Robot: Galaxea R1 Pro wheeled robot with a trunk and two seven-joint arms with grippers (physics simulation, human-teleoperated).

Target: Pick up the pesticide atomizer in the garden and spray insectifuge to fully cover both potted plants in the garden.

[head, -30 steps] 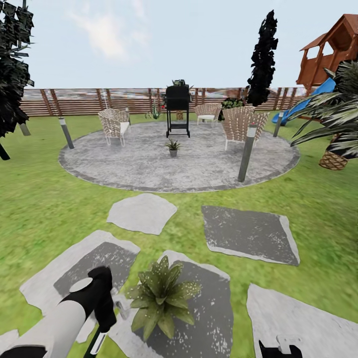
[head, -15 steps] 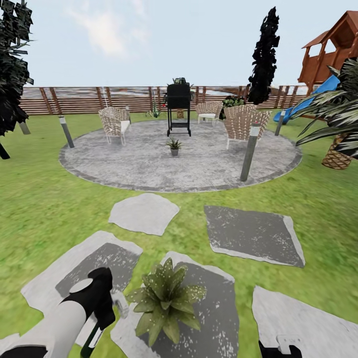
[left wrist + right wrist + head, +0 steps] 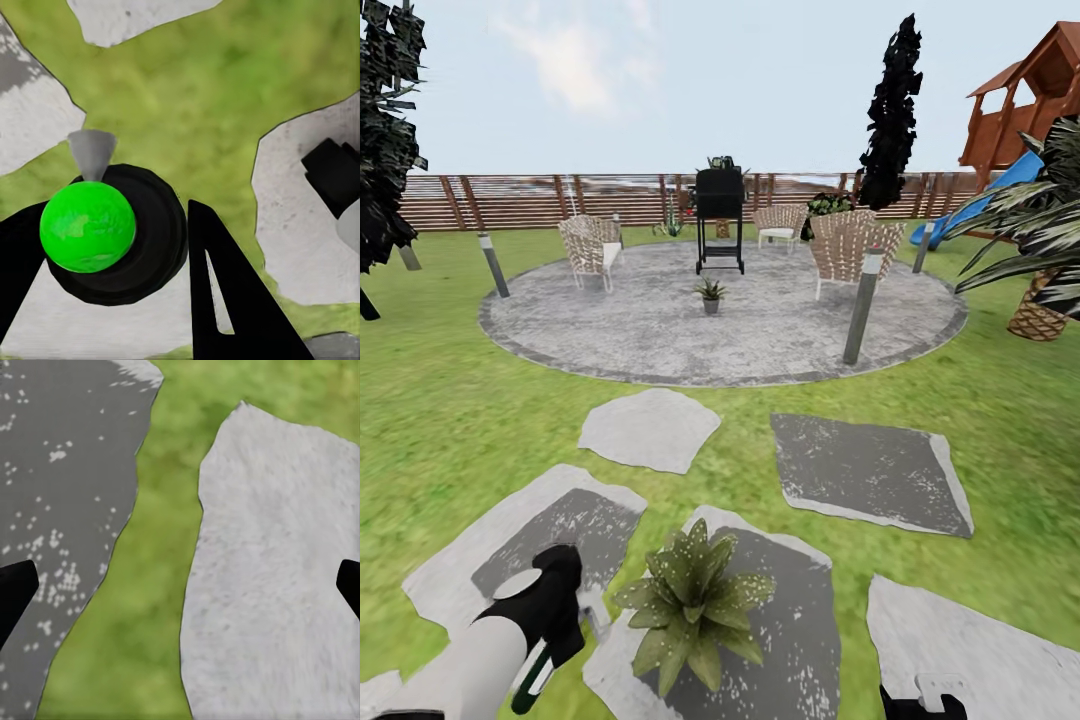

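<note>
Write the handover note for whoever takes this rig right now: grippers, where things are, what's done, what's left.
Left gripper: shut on the pesticide atomizer, held low beside the near potted plant, which sits on a stepping stone.
Right gripper: open, holding nothing, over grass and stones.
Far potted plant: on the round patio, in front of the black grill.
Done: atomizer picked up.
Left: whether the near plant is fully covered cannot be told; the far plant needs a drive over.
</note>
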